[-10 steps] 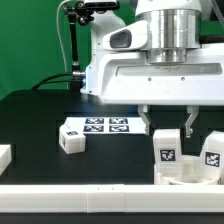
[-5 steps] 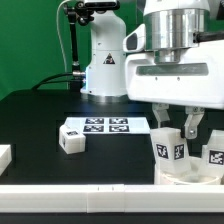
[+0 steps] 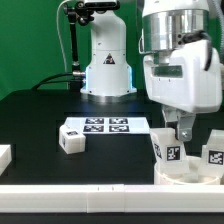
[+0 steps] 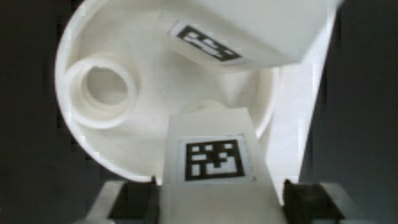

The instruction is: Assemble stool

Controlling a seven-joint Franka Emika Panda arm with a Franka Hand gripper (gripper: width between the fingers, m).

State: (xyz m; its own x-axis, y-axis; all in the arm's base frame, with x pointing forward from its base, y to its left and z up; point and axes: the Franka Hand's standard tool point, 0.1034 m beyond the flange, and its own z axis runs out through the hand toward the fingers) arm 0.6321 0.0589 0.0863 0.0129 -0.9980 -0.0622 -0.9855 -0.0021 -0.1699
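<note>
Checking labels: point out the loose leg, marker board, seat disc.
Loose chunky white plastic leg (image 3: 72, 141): exterior view, side face.
Thin flat white marker board (image 3: 106, 125): exterior view, middle.
Round white plastic seat disc (image 4: 98, 135): wrist view, floor beside hole.

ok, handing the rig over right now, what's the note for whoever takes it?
Claw: closed on a short chunky white plastic leg with a marker tag, held upright on the round white plastic seat disc.
Parts: the seat is at the exterior view's right. A second white leg stands on it beside the held one. A third white leg sits loose by the marker board.
Done: one leg is up on the seat; how firmly it is fixed cannot be told.
Left: finish the held leg, then fetch and fit the third.
</note>
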